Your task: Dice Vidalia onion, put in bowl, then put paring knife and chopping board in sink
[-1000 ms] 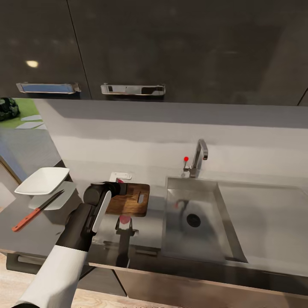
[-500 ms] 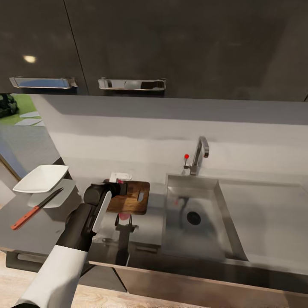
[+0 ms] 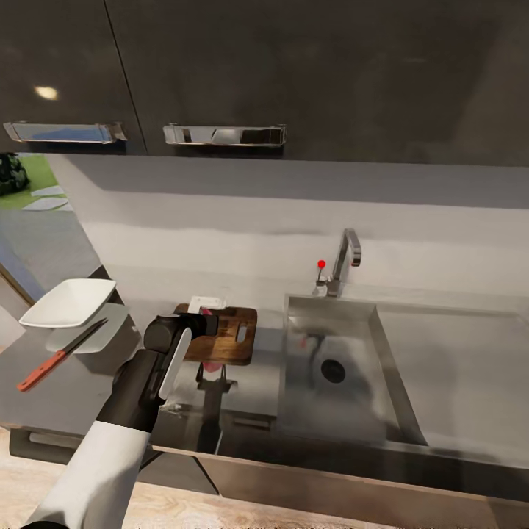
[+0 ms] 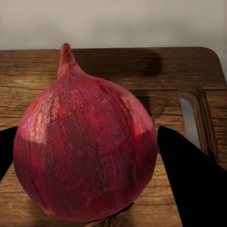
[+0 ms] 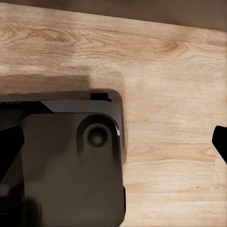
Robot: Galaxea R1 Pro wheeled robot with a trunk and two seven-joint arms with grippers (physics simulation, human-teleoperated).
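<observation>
The left gripper [image 4: 90,156] pinches the onion [image 4: 85,146] over the chopping board [image 3: 228,334] at centre-left; bowl [image 3: 67,303] and knife [image 3: 60,355] lie far left, sink [image 3: 330,367] right.

The right gripper is empty.

Onion [image 4: 85,151]: deep red skin, streaked lengthwise, paler pink sheen at one side. Chopping board [image 3: 234,336]: dark brown wood, grain clearly marked. Bowl [image 3: 67,302]: plain white. Knife [image 3: 60,357]: orange-red handle, dark blade. Sink [image 3: 345,371]: grey metal; tap [image 3: 345,261] chrome, knob red. Countertop [image 3: 455,367]: glossy grey. Upper cabinets [image 3: 294,66]: glossy black. Floor [image 5: 179,118]: pale wood, grained.
</observation>
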